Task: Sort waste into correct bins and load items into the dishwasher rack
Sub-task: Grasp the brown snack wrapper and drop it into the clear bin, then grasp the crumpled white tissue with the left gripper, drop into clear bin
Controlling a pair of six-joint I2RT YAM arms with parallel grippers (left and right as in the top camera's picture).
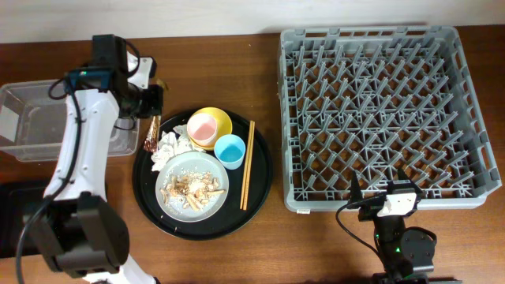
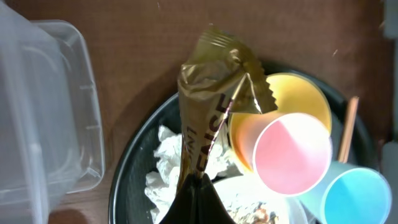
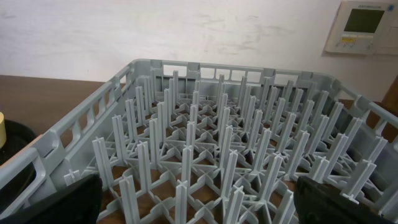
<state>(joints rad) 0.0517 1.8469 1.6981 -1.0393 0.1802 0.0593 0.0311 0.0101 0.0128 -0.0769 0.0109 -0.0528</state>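
My left gripper [image 1: 150, 118] [image 2: 199, 196] is shut on one end of the brown-gold wrapper [image 2: 208, 106] [image 1: 151, 136], holding it over the left rim of the round black tray [image 1: 260, 170], beside the clear plastic box [image 1: 31, 118] [image 2: 43, 124]. White tissue [image 1: 172, 147] [image 2: 169, 163] lies under it. The pink cup [image 1: 202, 128] [image 2: 292, 152] sits in the yellow bowl [image 1: 218, 118] [image 2: 305, 93]. The blue cup [image 1: 230, 150] [image 2: 356, 196], chopsticks [image 1: 247, 162] and plate [image 1: 217, 197] with food scraps [image 1: 192, 185] are on the tray. My right gripper [image 1: 384, 193] [image 3: 199, 205] is open at the grey rack's [image 1: 383, 110] [image 3: 217, 143] front edge.
The flat black tray [image 1: 12, 217] lies at the table's bottom left, partly under my left arm. The rack holds nothing and fills the right half of the table. Bare wood shows between the round tray and the rack.
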